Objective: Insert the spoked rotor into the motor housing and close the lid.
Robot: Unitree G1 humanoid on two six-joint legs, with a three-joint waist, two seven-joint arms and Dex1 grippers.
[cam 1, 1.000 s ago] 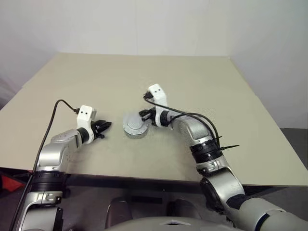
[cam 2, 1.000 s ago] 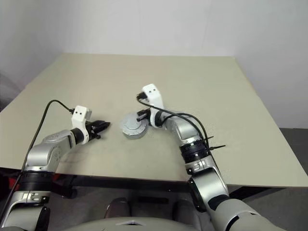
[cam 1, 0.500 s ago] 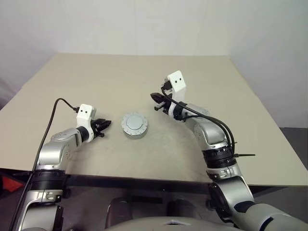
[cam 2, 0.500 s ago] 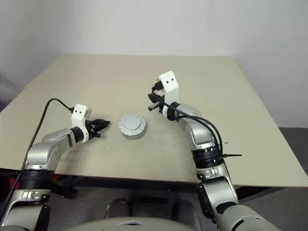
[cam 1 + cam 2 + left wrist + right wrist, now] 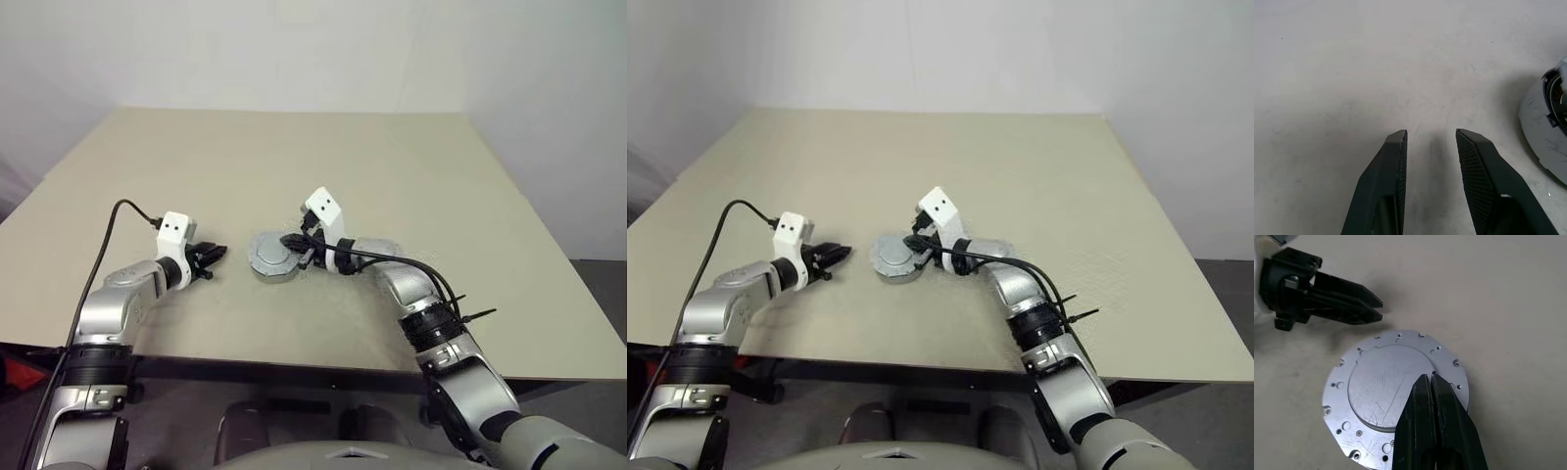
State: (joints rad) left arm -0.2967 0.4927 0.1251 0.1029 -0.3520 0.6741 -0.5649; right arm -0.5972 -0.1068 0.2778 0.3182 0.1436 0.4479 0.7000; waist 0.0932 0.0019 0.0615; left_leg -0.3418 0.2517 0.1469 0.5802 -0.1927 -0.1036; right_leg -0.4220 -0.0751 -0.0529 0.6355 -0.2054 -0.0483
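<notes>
The lid [image 5: 270, 257] is a round silver cap with small holes around its rim, lying flat near the table's front middle. In the right wrist view the lid [image 5: 1383, 384] has a raised round centre. The motor housing shows under the lid; the spoked rotor is hidden. My right gripper [image 5: 293, 245] is shut and empty, and its fingertips [image 5: 1422, 382] lie over the right part of the lid's top. Whether they touch it I cannot tell. My left gripper [image 5: 217, 254] rests low just left of the lid with its fingers [image 5: 1396, 147] a little apart and nothing between them. It points at the lid [image 5: 1542, 142].
The beige table [image 5: 392, 166] stretches far behind and to both sides of the lid. Its front edge runs close below both arms. A black cable [image 5: 113, 230] trails from the left wrist.
Half a second ago my right gripper was raised up and to the right, off the lid. It has come back down over the lid's top. The left arm and the lid have not moved.
</notes>
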